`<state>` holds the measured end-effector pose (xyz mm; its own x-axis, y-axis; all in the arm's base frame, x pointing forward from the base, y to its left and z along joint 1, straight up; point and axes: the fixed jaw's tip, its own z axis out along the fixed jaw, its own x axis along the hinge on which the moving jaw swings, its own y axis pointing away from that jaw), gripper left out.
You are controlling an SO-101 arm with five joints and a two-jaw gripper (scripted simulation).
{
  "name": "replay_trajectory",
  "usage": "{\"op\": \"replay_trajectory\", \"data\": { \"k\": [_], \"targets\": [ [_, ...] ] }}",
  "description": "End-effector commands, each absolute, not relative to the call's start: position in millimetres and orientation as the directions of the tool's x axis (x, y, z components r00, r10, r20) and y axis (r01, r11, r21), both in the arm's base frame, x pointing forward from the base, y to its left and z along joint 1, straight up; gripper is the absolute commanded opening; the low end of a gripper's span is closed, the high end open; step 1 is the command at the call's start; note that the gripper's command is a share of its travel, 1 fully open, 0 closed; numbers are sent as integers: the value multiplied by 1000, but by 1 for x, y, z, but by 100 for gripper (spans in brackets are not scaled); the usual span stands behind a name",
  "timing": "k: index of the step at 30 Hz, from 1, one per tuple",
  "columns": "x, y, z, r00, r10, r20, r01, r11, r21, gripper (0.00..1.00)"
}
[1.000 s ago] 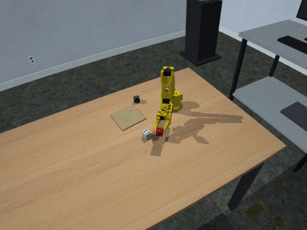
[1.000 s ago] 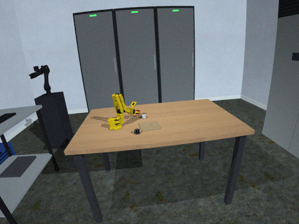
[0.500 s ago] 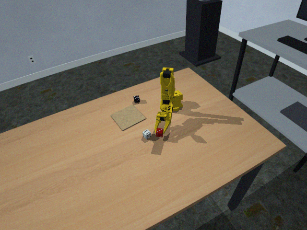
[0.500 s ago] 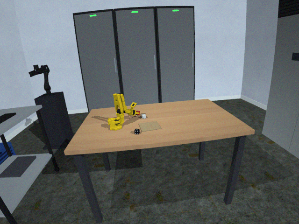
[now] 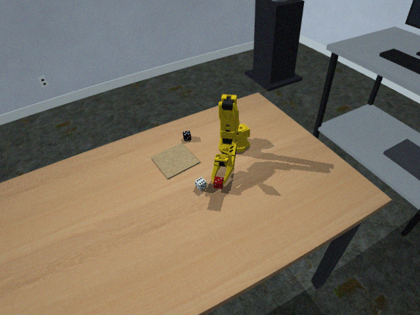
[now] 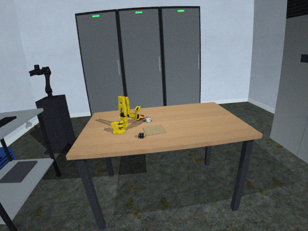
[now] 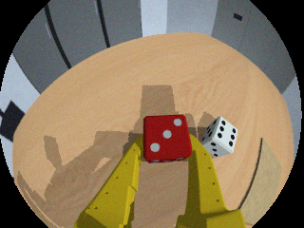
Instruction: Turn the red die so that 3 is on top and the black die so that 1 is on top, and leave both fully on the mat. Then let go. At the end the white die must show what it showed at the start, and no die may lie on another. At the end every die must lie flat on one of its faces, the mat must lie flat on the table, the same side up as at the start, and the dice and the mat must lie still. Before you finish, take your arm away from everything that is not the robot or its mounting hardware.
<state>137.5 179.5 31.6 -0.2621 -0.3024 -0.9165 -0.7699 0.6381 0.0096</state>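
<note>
My yellow gripper is shut on the red die, holding it low over the table, off the mat. In the wrist view the red die sits between the two fingers and shows a face with three pips toward the camera. The white die lies on the table just left of the red die, apart from it; it also shows in the wrist view. The black die lies on the table by the far corner of the tan mat, off it.
The arm's base stands right of the mat. A grey desk and a dark pedestal stand beyond the table's right and far sides. Grey cabinets stand behind the table in the exterior view.
</note>
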Motion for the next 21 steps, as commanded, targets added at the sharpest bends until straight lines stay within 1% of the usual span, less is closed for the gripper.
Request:
{"op": "replay_trajectory", "data": {
  "k": [1, 21],
  "targets": [
    [143, 183, 39, -230, -271, -935, -767, 642, 2, 0],
    [143, 183, 31, -230, -271, -935, -767, 642, 2, 0]
  ]
}}
